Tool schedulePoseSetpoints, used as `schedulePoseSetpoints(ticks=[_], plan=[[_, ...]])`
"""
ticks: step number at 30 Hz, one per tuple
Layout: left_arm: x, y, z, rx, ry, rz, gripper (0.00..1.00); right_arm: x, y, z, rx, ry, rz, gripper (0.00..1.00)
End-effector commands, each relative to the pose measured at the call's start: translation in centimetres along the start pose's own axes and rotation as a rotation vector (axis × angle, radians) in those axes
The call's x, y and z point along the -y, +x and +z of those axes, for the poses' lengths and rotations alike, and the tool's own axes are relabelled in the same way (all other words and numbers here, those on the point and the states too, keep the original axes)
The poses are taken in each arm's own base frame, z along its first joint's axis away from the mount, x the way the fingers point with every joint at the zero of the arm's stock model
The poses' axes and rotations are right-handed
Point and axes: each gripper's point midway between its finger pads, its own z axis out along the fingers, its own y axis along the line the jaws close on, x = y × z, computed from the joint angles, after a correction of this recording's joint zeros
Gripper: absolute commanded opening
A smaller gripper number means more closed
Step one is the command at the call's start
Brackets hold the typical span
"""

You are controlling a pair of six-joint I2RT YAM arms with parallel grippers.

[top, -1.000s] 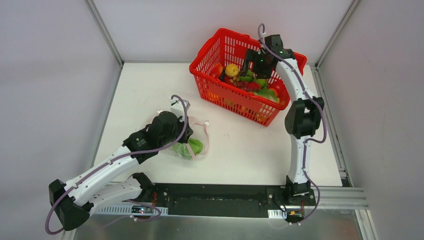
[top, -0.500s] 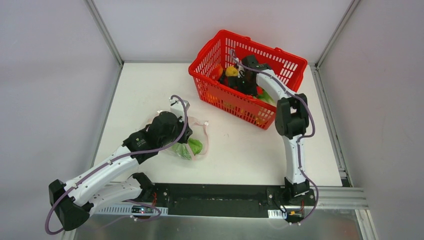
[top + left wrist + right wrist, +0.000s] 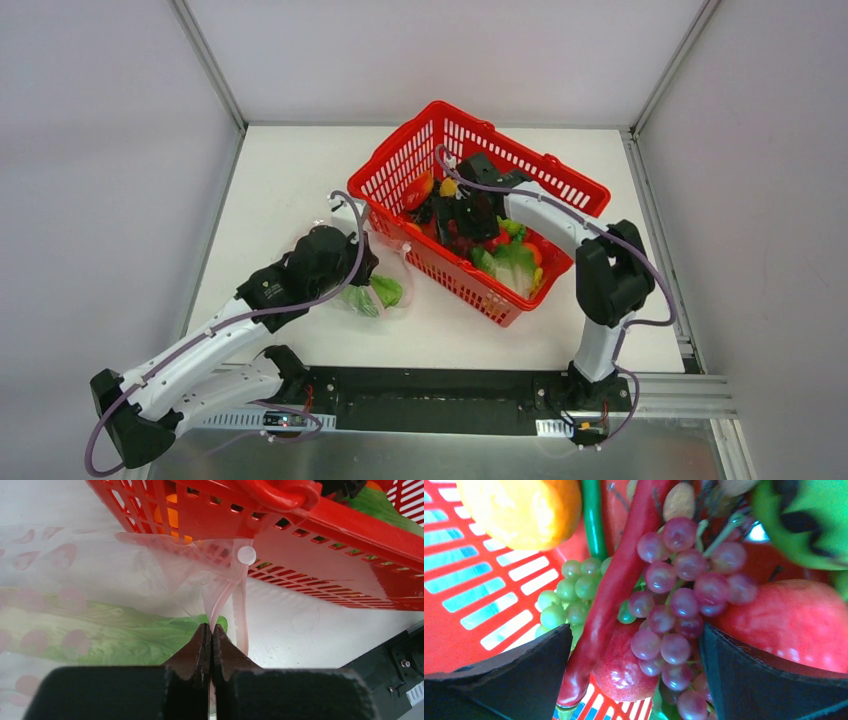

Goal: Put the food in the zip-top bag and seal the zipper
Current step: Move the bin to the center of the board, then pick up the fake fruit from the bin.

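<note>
The clear zip-top bag (image 3: pixel 385 285) (image 3: pixel 60 570) with pink spots lies on the table, touching the red basket's near-left wall. A leafy green cabbage (image 3: pixel 100 637) (image 3: pixel 372 296) lies inside it. My left gripper (image 3: pixel 211 630) (image 3: pixel 352 268) is shut on the bag's pink zipper strip (image 3: pixel 226 597) at the mouth edge. My right gripper (image 3: pixel 636 630) (image 3: pixel 455 215) stands open low inside the basket. Between its fingers sit purple grapes (image 3: pixel 684 580), a red chili (image 3: pixel 616 585) and a round red fruit (image 3: pixel 624 672). An orange piece (image 3: pixel 519 510) lies at upper left.
The red basket (image 3: pixel 400 165) (image 3: pixel 350 520) sits mid-table, turned at an angle, with green grapes (image 3: pixel 566 597), a big red fruit (image 3: pixel 794 622) and leafy greens (image 3: pixel 515 255) inside. Its handle (image 3: pixel 280 492) hangs over the bag's mouth. A black base rail (image 3: pixel 430 400) runs along the near edge.
The basket has slid and turned toward the near left, up against the bag. My right gripper moved left and down into its contents, staying open. The left gripper kept its hold.
</note>
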Motion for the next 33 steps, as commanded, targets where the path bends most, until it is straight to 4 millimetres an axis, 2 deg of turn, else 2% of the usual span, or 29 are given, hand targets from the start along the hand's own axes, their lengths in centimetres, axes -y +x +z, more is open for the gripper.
schedulePoseSetpoints(ticks=[1,3,6,10,14,17,19,20,22,27,29,33], plan=[[-1.0,-1.4,-0.8,0.051,-0.048,0.002,0.00,-0.3,-6.1,-5.1,0.322,0.036,0.073,0.99],[-1.3,-1.3,-0.8,0.051,-0.062,0.008,0.00,-0.5,-8.3,-7.1,0.425,0.047,0.038,0.98],[-1.9,-1.2,-0.8,0.053,-0.090,0.013,0.00,0.2,-11.3,-8.4,0.542,0.103,-0.007,0.99],[-2.1,-1.1,-0.6,0.060,-0.102,0.002,0.00,2.0,-14.8,-7.1,0.594,0.155,0.046,0.99],[-2.0,-0.4,-0.1,0.030,-0.101,-0.006,0.00,5.0,-16.9,-3.3,0.605,0.244,0.149,0.99],[-1.7,0.2,0.5,-0.001,-0.097,-0.009,0.00,4.0,-17.3,-0.1,0.553,0.175,0.112,0.99],[-1.6,0.4,0.8,-0.021,-0.098,-0.009,0.00,4.2,-17.4,1.9,0.534,0.175,0.106,0.99],[-1.5,0.5,0.9,-0.026,-0.096,-0.009,0.00,4.5,-17.0,2.9,0.508,0.187,0.108,0.95],[-1.3,0.4,1.0,-0.029,-0.090,-0.010,0.00,5.6,-16.7,4.0,0.481,0.236,0.134,0.93],[-1.3,0.2,0.9,-0.017,-0.085,-0.012,0.00,7.8,-16.1,5.5,0.533,0.361,0.140,0.95],[-1.3,0.0,0.7,-0.012,-0.085,-0.009,0.00,8.0,-15.9,6.1,0.543,0.366,0.148,0.94],[-1.4,-0.4,0.5,0.001,-0.090,-0.001,0.00,9.2,-15.9,6.9,0.575,0.422,0.221,0.84]])
